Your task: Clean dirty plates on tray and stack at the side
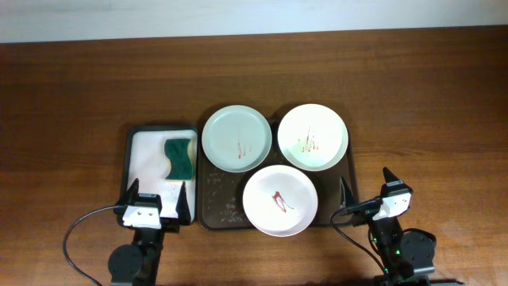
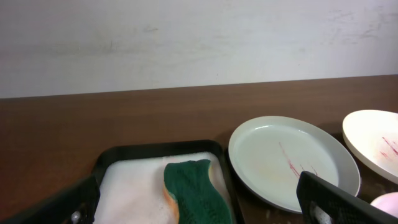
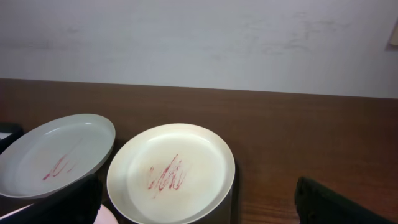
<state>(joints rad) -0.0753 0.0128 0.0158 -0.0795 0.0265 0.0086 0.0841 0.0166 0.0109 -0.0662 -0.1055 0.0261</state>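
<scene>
Three plates lie on the dark brown tray [image 1: 218, 205]. The pale green plate [image 1: 236, 138] is at the back left, the cream plate [image 1: 313, 137] at the back right, and the white-pinkish plate [image 1: 279, 200] at the front. Each has red-brown streaks at its centre. My left gripper [image 1: 159, 195] is open and empty, raised at the front of the small tray. My right gripper [image 1: 365, 187] is open and empty, just right of the brown tray's front corner. The left wrist view shows the green plate [image 2: 292, 162]. The right wrist view shows the cream plate [image 3: 171, 174] and the green plate [image 3: 56, 155].
A smaller black-rimmed tray with a white lining [image 1: 147, 151] sits left of the brown tray. It holds a green and yellow sponge [image 1: 181, 157], also seen in the left wrist view [image 2: 193, 190]. Crumbs lie on the brown tray's front left. A pale wall runs behind the table.
</scene>
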